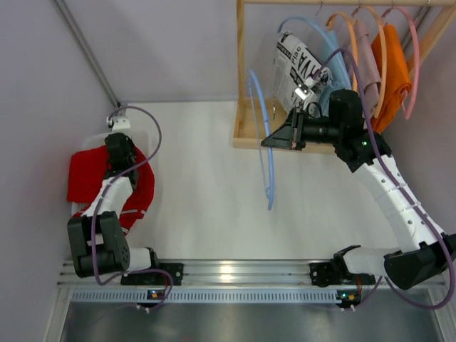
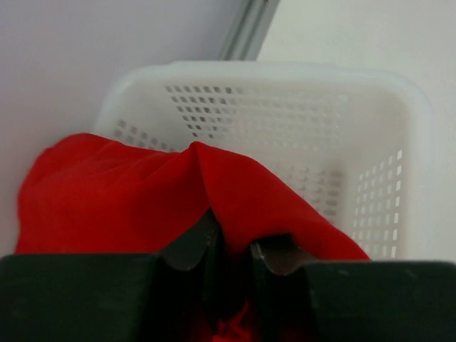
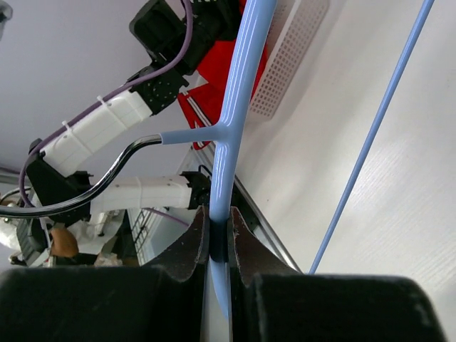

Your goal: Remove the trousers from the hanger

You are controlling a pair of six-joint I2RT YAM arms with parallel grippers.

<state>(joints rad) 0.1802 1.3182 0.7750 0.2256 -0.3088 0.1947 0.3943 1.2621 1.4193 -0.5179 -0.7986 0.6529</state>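
The red trousers [image 1: 89,174] lie bunched in a white basket [image 1: 149,139] at the far left. My left gripper [image 1: 122,158] is shut on a fold of them [image 2: 107,192], with cloth draped over my fingertips [image 2: 192,246], in front of the basket wall [image 2: 285,78]. My right gripper [image 1: 268,141] is shut on a bare light-blue hanger [image 1: 266,171] and holds it in front of the rack; the hanger's bar [image 3: 246,71] runs up from between my jaws [image 3: 219,239]. White-and-black print trousers [image 1: 296,71], light blue [image 1: 333,60], mauve [image 1: 368,64] and orange [image 1: 392,71] trousers hang on the rack.
The wooden rack [image 1: 241,71] stands at the back right with a wooden base [image 1: 249,132]. A grey wall pipe [image 1: 85,50] runs to the back left corner. The rail [image 1: 228,274] with both arm bases lies along the near edge.
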